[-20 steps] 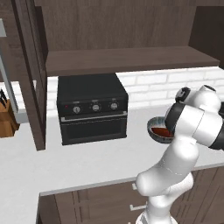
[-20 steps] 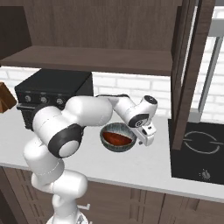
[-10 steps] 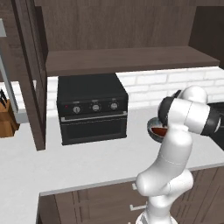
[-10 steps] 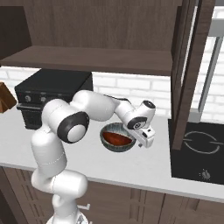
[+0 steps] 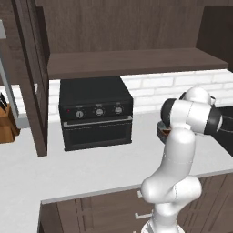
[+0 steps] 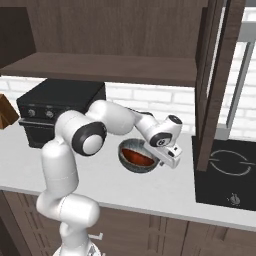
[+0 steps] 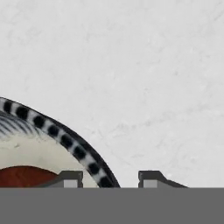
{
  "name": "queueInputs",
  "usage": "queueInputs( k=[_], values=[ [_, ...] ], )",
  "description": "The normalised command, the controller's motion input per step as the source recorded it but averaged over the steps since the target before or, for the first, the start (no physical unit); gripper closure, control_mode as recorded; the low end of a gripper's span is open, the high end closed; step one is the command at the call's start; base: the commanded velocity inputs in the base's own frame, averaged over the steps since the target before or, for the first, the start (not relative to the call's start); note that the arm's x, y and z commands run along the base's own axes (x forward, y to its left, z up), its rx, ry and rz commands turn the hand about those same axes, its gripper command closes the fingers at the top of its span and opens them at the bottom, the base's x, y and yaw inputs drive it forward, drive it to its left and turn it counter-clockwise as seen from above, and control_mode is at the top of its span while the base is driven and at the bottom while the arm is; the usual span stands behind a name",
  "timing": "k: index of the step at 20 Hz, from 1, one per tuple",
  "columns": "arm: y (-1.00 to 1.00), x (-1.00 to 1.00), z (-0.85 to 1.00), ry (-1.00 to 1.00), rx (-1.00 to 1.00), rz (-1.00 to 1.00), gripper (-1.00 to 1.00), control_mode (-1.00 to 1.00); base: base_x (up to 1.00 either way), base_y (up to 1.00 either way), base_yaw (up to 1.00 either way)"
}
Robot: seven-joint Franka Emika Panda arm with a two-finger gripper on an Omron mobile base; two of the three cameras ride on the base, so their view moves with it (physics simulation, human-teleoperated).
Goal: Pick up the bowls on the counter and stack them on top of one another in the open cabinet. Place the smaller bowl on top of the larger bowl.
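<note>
The larger grey speckled bowl (image 6: 129,165) stands on the white counter (image 6: 150,192) with the smaller reddish-brown bowl (image 6: 136,155) lying inside it. My gripper (image 6: 163,160) hangs low at the grey bowl's right rim. In the hand view the gripper (image 7: 110,178) is open, its jaws astride the dotted rim of the grey bowl (image 7: 65,139), with the reddish-brown bowl (image 7: 19,176) at the lower left. From the left base view the arm hides most of the bowls; a sliver of the grey bowl (image 5: 161,131) shows. The open cabinet shelf (image 6: 105,67) runs above.
A black toaster oven (image 5: 95,116) sits on the counter left of the bowls. A knife block (image 5: 6,125) stands at the far left. The open cabinet door (image 6: 214,80) hangs just right of the bowls, with a black cooktop (image 6: 227,170) beyond it.
The arm's elbow has swung round while the hand stayed at the bowl's rim, sinking slightly. The two bowls have shifted slightly to the right.
</note>
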Motion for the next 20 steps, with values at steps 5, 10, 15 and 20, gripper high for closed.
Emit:
queueInputs(
  k=[5,10,15,20],
  values=[
    [0.14,-0.07,-0.01,-0.01,-0.01,0.02,1.00,-1.00,0.00,0.00,0.00],
    [0.22,-0.62,0.23,-0.19,0.00,-0.01,1.00,-1.00,0.00,0.00,0.00],
    [0.49,-0.60,0.32,-0.11,-0.08,-0.12,1.00,-1.00,0.00,0.00,0.00],
    [0.58,-0.48,0.45,-0.02,-0.08,-0.19,1.00,-1.00,0.00,0.00,0.00]
  ],
)
